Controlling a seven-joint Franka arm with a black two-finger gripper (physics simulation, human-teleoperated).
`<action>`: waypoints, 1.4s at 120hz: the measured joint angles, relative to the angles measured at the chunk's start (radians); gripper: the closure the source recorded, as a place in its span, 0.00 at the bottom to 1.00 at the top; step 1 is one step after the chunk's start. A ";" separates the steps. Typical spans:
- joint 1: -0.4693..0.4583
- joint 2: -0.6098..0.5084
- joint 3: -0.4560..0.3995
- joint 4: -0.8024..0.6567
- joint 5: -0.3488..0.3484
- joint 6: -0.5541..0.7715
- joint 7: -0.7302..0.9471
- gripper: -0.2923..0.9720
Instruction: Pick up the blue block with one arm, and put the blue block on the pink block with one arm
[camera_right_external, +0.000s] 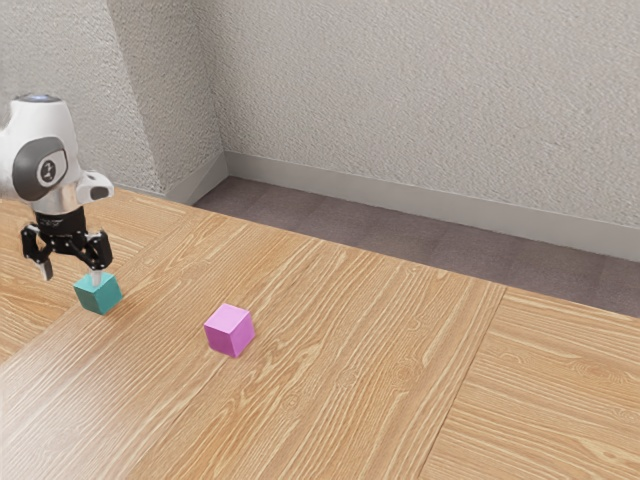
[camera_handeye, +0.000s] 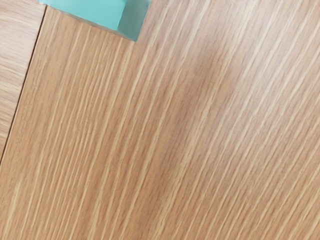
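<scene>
Above the blue block (camera_right_external: 97, 294), possibly against its top: hand (camera_right_external: 72, 270), fingers (camera_right_external: 98, 265) wide apart; pink block (camera_right_external: 229, 330) nearby.

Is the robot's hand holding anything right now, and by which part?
Nothing is held. The hand is open just above the blue block, which rests on the table; the fingers do not clasp it.
</scene>
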 joint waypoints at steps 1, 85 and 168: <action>0.003 0.005 0.000 0.000 -0.001 0.010 0.002 0.23; 0.191 0.316 -0.074 0.154 -0.072 0.403 0.347 0.23; 0.192 0.365 -0.085 0.114 -0.180 0.492 0.547 0.23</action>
